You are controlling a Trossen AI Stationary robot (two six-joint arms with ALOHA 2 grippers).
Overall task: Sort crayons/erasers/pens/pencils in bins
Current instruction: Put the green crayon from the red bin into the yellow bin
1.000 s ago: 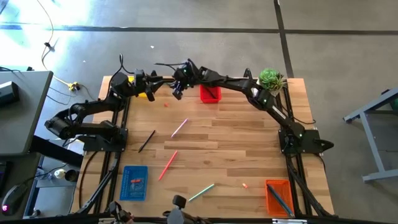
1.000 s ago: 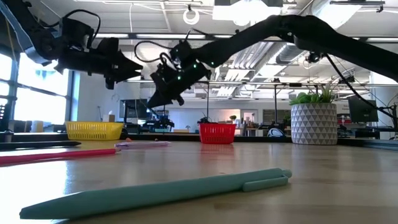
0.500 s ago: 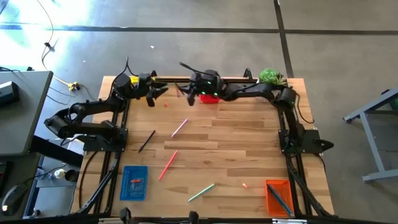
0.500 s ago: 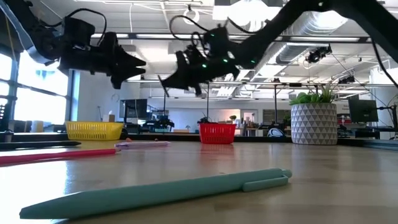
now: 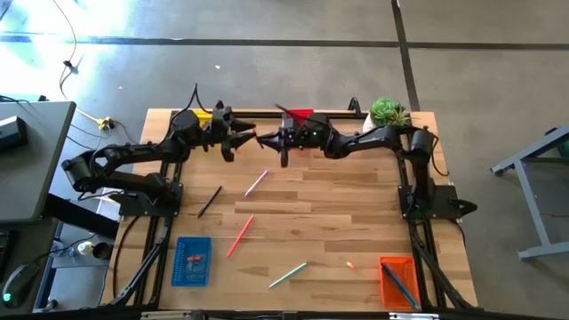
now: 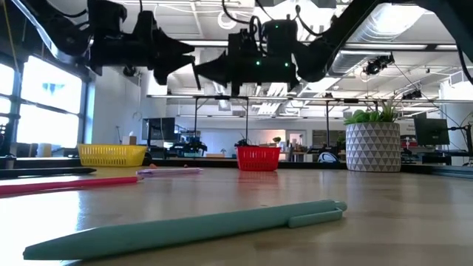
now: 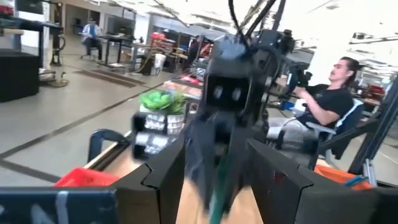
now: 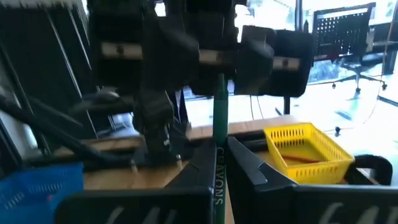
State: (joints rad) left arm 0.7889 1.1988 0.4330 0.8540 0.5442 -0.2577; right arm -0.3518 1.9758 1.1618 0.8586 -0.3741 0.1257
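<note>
High view: left gripper (image 5: 246, 138) and right gripper (image 5: 269, 138) tip-to-tip above table's far edge, near red mesh plastic bin (image 5: 300, 116).

Low view: both well above table.

Right wrist: jaws clamped on thin green crayon (image 8: 220, 118); light, stiff, brittle, take mid-shaft.

Left wrist: jaws part open, empty; crayon blurred.

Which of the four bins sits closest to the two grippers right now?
The red bin, at the table's far edge beside the right gripper; the yellow is farther, and blue and orange sit at the near edge.
</note>
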